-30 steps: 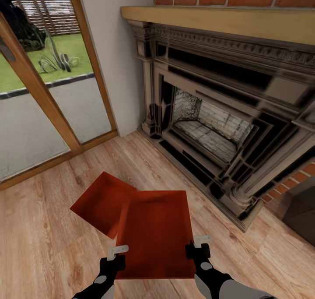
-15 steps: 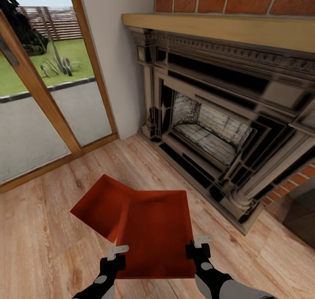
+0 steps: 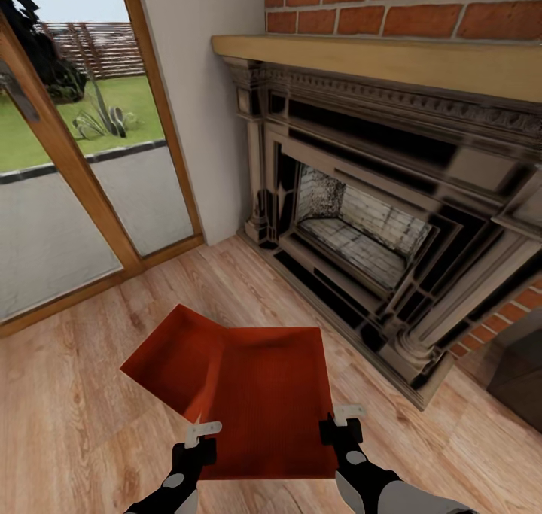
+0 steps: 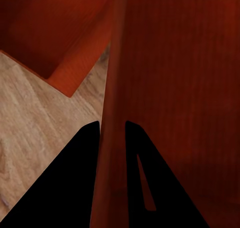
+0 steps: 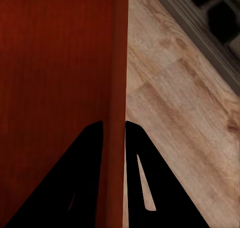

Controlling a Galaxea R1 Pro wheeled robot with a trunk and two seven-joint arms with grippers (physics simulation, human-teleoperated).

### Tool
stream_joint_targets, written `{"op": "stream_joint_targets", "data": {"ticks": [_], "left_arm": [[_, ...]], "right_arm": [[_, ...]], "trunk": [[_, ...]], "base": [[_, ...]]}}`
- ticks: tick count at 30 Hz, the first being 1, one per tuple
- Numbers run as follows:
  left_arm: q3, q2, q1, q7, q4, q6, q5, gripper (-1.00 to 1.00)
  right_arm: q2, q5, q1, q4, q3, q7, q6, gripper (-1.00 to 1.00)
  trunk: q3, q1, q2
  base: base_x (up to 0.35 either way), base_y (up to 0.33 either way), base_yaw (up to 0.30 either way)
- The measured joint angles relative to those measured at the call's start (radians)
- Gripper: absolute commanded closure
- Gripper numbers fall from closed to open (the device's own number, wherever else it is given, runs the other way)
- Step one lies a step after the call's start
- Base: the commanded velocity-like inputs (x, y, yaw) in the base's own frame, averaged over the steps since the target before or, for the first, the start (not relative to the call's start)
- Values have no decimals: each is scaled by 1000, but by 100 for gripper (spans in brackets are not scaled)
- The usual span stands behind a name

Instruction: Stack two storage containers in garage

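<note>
View tilted up vs earlier, near container moved with the grippers; L gripper [image 4: 112,138] & R gripper [image 5: 114,138] each clamped on near container [image 3: 275,401] walls, second container [image 3: 169,352] partly hidden beyond.

Bright, even daylight from the glass doors [image 3: 83,190]; soft shadows only. Fireplace [image 3: 391,220] edges smeared and stretched. Wrist views dim, fingers [image 4: 65,188] pure black silhouettes.
</note>
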Motion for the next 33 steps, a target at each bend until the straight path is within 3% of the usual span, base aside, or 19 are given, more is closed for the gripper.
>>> {"op": "stream_joint_targets", "data": {"ticks": [33], "left_arm": [[-6, 3, 0, -4, -2, -2, 8, 100]], "right_arm": [[2, -4, 0, 0, 2, -1, -2, 100]], "trunk": [[52, 0, 0]], "base": [[0, 0, 0]]}}
